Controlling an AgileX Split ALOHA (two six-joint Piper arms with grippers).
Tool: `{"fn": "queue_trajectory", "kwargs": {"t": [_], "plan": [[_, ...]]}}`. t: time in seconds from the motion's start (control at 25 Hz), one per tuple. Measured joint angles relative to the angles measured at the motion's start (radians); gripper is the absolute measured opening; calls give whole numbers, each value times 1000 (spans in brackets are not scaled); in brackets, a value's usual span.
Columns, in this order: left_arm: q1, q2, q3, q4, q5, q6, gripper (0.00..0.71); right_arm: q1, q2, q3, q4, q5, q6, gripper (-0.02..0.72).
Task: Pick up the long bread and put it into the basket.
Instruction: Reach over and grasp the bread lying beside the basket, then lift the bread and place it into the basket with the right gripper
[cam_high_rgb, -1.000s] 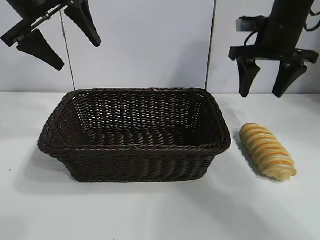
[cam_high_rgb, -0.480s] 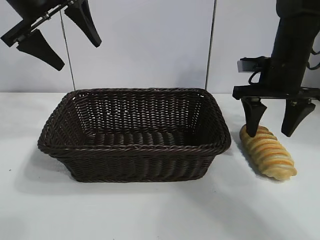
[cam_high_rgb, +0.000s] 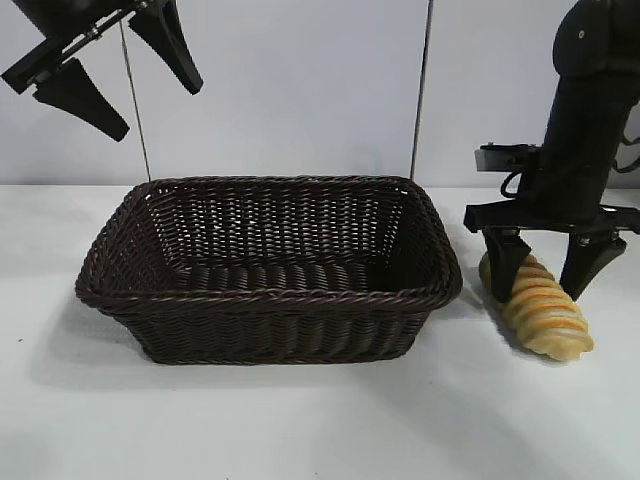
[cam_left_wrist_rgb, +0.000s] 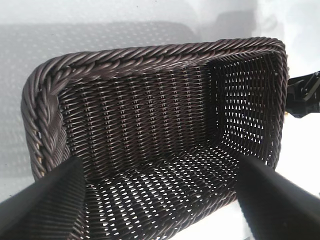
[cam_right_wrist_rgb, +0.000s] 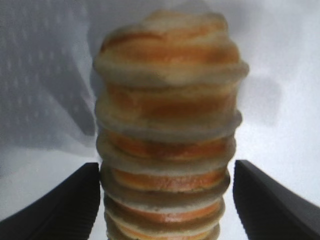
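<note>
The long bread (cam_high_rgb: 540, 312), golden-yellow with orange-brown ridged stripes, lies on the white table to the right of the basket (cam_high_rgb: 270, 296). The basket is dark brown wicker and nothing lies in it. My right gripper (cam_high_rgb: 543, 275) is open and low over the bread's middle, one finger on each side of it. In the right wrist view the bread (cam_right_wrist_rgb: 167, 125) fills the gap between the two fingers (cam_right_wrist_rgb: 60, 205), with a small gap on one side. My left gripper (cam_high_rgb: 115, 75) is open and held high above the basket's left end; its wrist view looks down into the basket (cam_left_wrist_rgb: 150, 55).
The white table (cam_high_rgb: 320, 420) stretches in front of the basket and bread. A pale wall with two thin vertical lines stands behind. The right arm's gripper shows at the edge of the left wrist view (cam_left_wrist_rgb: 305, 95).
My right gripper has come down from high above the table until its open fingers straddle the bread's middle. The left arm, basket and bread have not moved.
</note>
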Motion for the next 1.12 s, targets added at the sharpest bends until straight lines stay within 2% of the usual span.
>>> {"fn": "queue_trajectory", "kwargs": {"t": [0.2,0.44,0.52,0.72,1.12], "plan": [[0,0,0,0,0,0,599,0,0,-5,0,12,0,218],[0,0,0,0,1,0,599,0,0,-129,9,171,1,213],[0,0,0,0,1,0,599,0,-1,-190,17,199,0,213],[0,0,0,0,5,0,599,0,-40,-274,20,209,0,213],[0,0,0,0,5,0,599,0,-173,-281,6,224,-8,213]]}}
